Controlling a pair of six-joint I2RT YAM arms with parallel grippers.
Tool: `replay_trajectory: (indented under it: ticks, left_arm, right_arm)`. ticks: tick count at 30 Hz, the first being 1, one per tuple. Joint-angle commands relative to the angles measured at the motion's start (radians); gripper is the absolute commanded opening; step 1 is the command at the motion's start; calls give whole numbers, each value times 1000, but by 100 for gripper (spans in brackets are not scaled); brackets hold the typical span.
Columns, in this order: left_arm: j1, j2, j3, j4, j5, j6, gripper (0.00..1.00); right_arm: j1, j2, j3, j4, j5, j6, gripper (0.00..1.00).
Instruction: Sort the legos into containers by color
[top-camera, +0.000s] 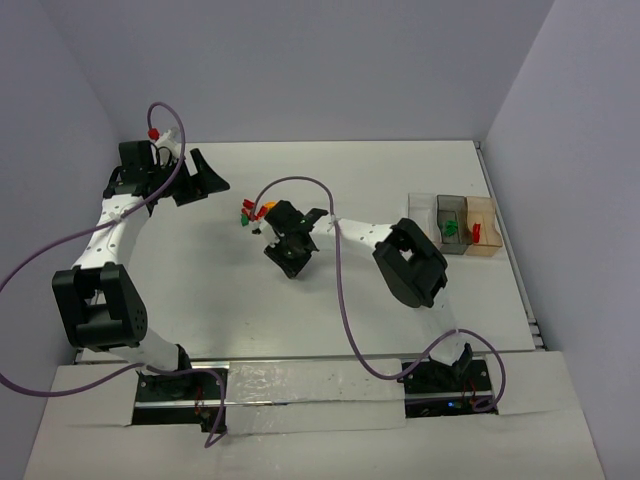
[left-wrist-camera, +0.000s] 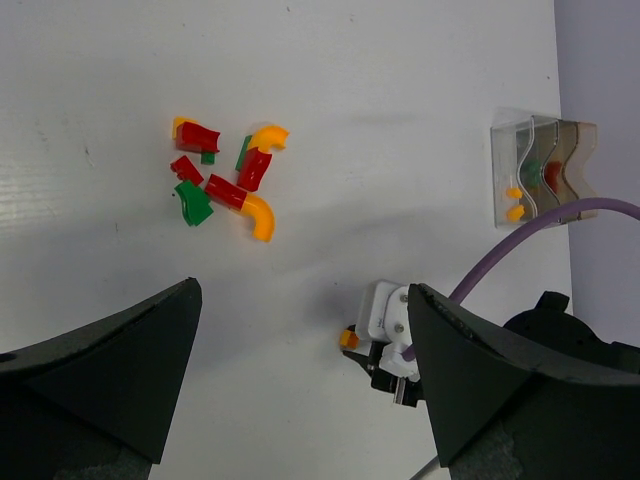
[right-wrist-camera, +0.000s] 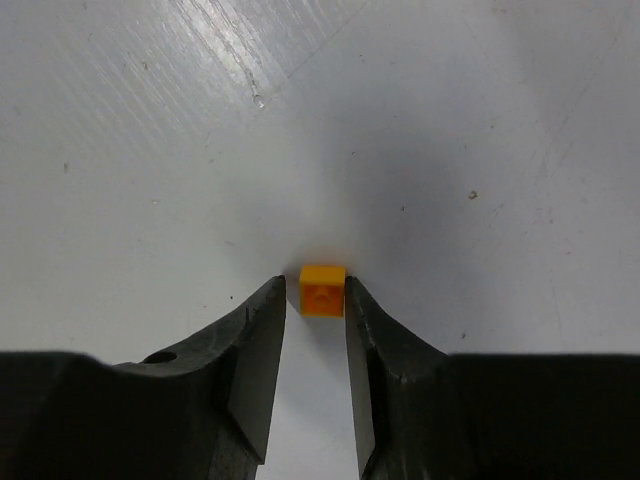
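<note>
At 9 o'clock on the white counter (top-camera: 230, 300), the left fingers (left-wrist-camera: 110, 370) hang spread wide and empty, well apart from the work, looking down on the unsorted legos (left-wrist-camera: 225, 185). Roughly ten pieces lie there in a loose heap: red, green and orange-yellow, several of them touching or overlapping. In the overhead view the heap sits near the counter's middle, at about 11 o'clock from the right arm's wrist.

Just beside the heap, the right fingers (right-wrist-camera: 255, 350) reach down to the counter and stand narrow on either side of a single orange brick (right-wrist-camera: 323, 292). One finger meets the brick's side, and only a sliver of counter shows at the other. Whether the brick is actually clamped cannot be told. It rests flat on the counter, apart from the other pieces. It looks close to square, with no marked long axis, and its sides run parallel to the fingers. A round mark shows on the face turned toward the wrist camera.

At 3 o'clock, the three joined containers (top-camera: 452, 200) form a row whose long axis runs from 9 to 3 o'clock. The left wrist view shows two orange-yellow pieces in one end bin, green in the middle and red in the far one. By that count the sort appears well under halfway, with most of the heap left to move.
</note>
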Motion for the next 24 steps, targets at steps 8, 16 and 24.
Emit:
replay_trajectory:
  ticks: [8, 16, 24]
  left_arm:
    - [-1, 15, 27, 7, 36, 9, 93]
    - [-139, -1, 22, -38, -67, 144, 94]
    - [-273, 41, 50, -45, -215, 211, 95]
  right_arm:
    - [-23, -132, -68, 14, 20, -17, 0]
    - [-395, -420, -150, -78, -96, -76, 0]
    - [-714, -508, -146, -173, -20, -217, 0]
